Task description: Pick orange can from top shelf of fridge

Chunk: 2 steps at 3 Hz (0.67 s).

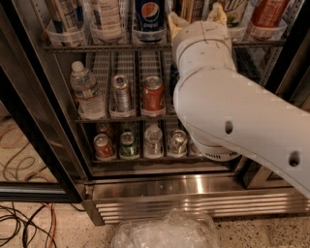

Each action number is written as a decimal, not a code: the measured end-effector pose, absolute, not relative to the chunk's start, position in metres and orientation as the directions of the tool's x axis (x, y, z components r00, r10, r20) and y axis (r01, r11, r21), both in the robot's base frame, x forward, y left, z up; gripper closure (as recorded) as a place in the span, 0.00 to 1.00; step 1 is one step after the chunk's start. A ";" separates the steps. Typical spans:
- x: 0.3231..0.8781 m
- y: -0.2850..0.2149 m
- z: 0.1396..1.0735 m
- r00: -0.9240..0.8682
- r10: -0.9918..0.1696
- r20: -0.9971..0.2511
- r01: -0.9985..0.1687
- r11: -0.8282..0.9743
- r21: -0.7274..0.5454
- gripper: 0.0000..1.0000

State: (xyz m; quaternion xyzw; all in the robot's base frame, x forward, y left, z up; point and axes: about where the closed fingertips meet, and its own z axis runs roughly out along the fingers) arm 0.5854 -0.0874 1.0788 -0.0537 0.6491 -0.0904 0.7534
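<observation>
1. Speckled floor point(252, 235) far below the Pepsi can point(150, 17), with black and orange cables point(24, 218) trailing down-left of it.
2. Stainless-steel fridge point(193, 193), slatted base straight below the Pepsi can, black door frame point(34, 145) down-left of it. Cut off at the top just above the Pepsi can.
3. Bulky white arm point(232, 111) rising from the lower right to just right of the Pepsi can, hiding most of the racks on that side.
4. Crumpled clear plastic point(164, 232) on the floor far below the Pepsi can, cropped by the bottom edge. Contents impossible to make out.
5. Grey wire top shelf point(97, 48) carrying the Pepsi can, fronted by clear cup-like holders. Only the lower halves of the bottles left of the Pepsi can in view.
6. One rack below the Pepsi can: water bottle point(87, 92) to the left, silver can point(121, 92) nearer, red-orange can point(153, 94) almost straight beneath.
7. Two racks below the Pepsi can: a row of small drinks point(140, 143), labels too small to read.
8. Two-finger gripper point(196, 14) just right of the Pepsi can at shelf height, tan fingers point(175, 22) spread apart, one on either side of the orange can point(190, 7). Contact with it not discernible.
9. Same orange can on the top shelf, next slot right of the Pepsi can. Only a strip of tan and dark brown stripes showing, lid cropped, lower body hidden behind the wrist.
</observation>
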 end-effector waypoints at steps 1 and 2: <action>0.583 -0.094 1.078 0.138 -0.180 -0.974 0.074 0.983 -0.171 0.38; 0.587 -0.099 1.078 0.133 -0.136 -0.982 0.065 0.990 -0.128 0.38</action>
